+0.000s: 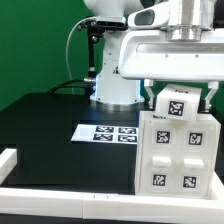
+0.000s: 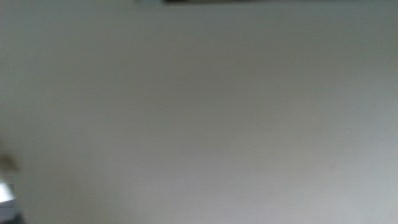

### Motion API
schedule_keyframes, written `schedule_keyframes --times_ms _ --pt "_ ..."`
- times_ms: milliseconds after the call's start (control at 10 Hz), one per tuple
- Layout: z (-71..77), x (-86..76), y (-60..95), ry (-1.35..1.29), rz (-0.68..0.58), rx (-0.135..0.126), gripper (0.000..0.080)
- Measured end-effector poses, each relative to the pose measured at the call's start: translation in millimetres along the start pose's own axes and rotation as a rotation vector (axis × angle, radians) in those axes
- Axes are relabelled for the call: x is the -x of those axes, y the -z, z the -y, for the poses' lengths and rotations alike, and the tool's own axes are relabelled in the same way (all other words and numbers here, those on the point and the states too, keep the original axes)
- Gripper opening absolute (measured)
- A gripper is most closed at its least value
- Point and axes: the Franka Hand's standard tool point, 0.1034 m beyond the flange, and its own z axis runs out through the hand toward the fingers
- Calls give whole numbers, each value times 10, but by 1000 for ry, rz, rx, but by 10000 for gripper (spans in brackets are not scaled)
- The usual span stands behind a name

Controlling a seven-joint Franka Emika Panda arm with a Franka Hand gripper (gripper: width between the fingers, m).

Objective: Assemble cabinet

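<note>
The cabinet (image 1: 176, 152) is a large white box-like body with several black-and-white marker tags, standing upright at the exterior view's right, near the front of the black table. My gripper (image 1: 179, 98) comes down from above. Its light grey fingers (image 1: 149, 94) stand on either side of the cabinet's upper part, closed against it. In the wrist view a blurred pale surface, the cabinet (image 2: 199, 120), fills the picture very close to the camera, and no finger shows there.
The marker board (image 1: 108, 132) lies flat on the black table (image 1: 50, 125) in the middle. A low white border rail (image 1: 60, 188) runs along the front and left edges. The arm's white base (image 1: 116, 88) stands behind.
</note>
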Motion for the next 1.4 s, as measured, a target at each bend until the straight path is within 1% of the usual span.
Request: schedule_keyframes --times_ms 100,200,400,500,600,800,900,1000,1100,1200,1300,1400 --pt "-25 7 47 2 62 22 713" --pt "-20 -74 107 1 83 30 783" --pt "-117 -56 82 -11 227 69 796" --pt "-139 -64 64 -10 265 77 797" --pt "-146 -51 54 -33 287 74 797" --pt "-59 -11 48 -23 272 65 797" --pt "-18 -25 55 -19 258 58 797" --pt "-29 -23 46 -27 259 61 754" --pt "-29 -22 43 -40 259 63 754" --pt "-28 -21 43 -66 259 66 617" --pt "-28 -21 42 -123 257 74 534" --pt "-28 -20 42 -174 255 80 534"
